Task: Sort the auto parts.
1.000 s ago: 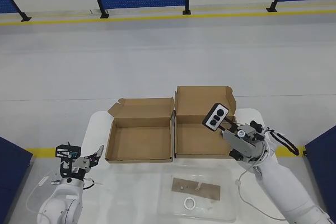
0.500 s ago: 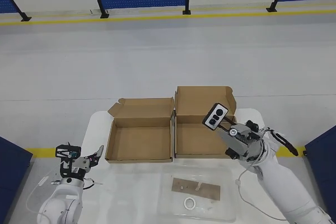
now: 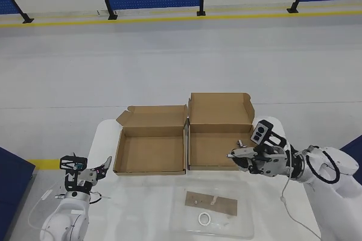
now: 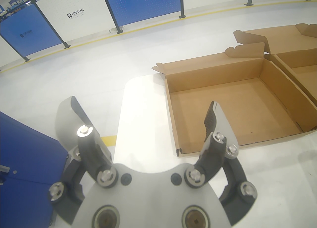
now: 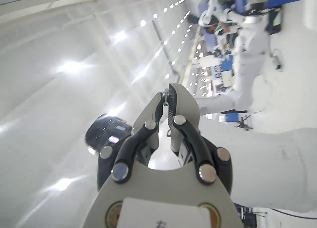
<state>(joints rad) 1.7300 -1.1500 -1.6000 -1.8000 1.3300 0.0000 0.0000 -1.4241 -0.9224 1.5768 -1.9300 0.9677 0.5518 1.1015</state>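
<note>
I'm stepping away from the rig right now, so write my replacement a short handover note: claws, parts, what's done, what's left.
Left claw: open, empty, off to the left of the left box.
Right claw: shut on a small screw, over the front right part of the right box.
Done: one small metal part is in the right box; the left box looks empty.
Left to do: drop the screw into a box, then sort the white ring and anything else in the clear tray with the brown strip.

The boxes (image 3: 151,153) are brown, the table (image 3: 139,196) white, the screw (image 5: 165,99) silvery.
</note>
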